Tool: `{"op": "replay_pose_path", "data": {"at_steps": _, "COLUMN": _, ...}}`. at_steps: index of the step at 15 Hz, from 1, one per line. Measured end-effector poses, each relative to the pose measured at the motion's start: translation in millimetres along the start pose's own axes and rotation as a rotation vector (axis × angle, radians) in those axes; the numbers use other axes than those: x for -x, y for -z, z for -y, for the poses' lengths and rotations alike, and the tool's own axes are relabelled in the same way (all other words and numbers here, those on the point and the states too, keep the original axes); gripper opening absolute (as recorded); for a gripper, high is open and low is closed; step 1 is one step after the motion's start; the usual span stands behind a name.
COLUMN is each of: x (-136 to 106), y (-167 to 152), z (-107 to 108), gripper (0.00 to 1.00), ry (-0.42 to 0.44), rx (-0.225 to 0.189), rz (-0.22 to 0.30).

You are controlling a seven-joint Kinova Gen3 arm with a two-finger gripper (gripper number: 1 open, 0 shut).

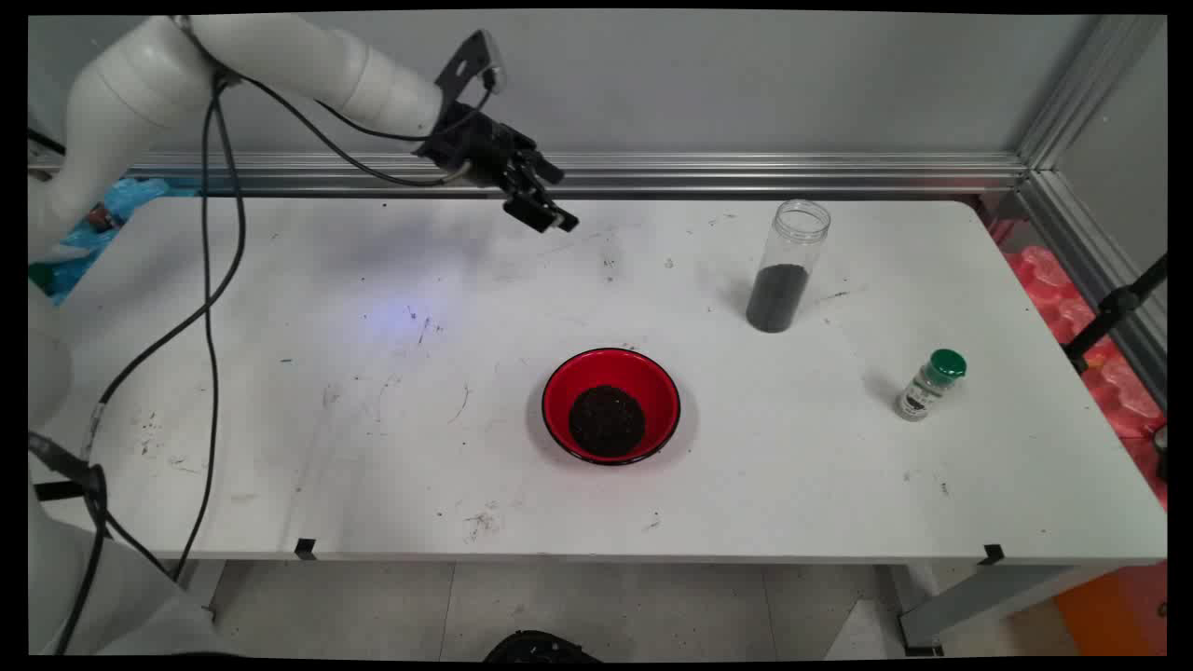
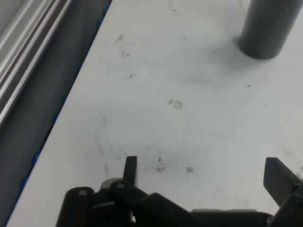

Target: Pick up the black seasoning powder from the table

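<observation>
Gripper (image 1: pixel 543 207) hangs released and empty above the desk's (image 1: pixel 280 419) far edge, fingers (image 2: pixel 131 169) spread wide. Nearest stands a clear jar (image 1: pixel 786 267) of dark grains toward the far right corner; a red bowl (image 1: pixel 610 404) sits mid-desk.

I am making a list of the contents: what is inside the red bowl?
The red bowl holds a round heap of dark, grainy material, filling its lower middle. The inner wall above it is bare red. The heap covers the bowl's bottom, so anything beneath it cannot be seen.
</observation>
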Motion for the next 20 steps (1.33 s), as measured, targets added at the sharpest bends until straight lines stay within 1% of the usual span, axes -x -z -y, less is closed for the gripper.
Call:
{"op": "replay_pose_path", "data": {"at_steps": 9, "x": -17.4, "y": -50.4, "z": -10.4, "gripper": 1.0, "ry": -0.02, "rx": 0.064, "rz": -0.039}}
{"op": "replay_pose_path", "data": {"at_steps": 20, "x": -32.1, "y": -103.6, "z": -23.9, "gripper": 1.0, "ry": -0.038, "rx": 0.128, "rz": -0.115}}
